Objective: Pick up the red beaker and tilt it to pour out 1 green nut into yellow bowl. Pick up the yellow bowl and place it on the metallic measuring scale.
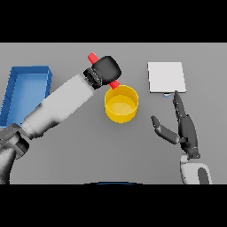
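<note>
"Grey table (pixel 66 164), and the left hand (pixel 106 68) is clenched round the red beaker (pixel 93 57), tipped over the yellow bowl's (pixel 121 106) rim."

"Right hand (pixel 184 128) hangs slack by the scale (pixel 166 76). Tilted too steeply, extra nuts could spill."

The left hand (pixel 106 68) is curled around the red beaker (pixel 93 58), holding it tilted with its lower end just above the rim of the yellow bowl (pixel 121 104). The right hand (pixel 181 126) (fingers straight) hovers to the bowl's right, fingertips near the scale (pixel 166 77). A blue bin (pixel 26 88) sits beyond the left forearm.
</note>
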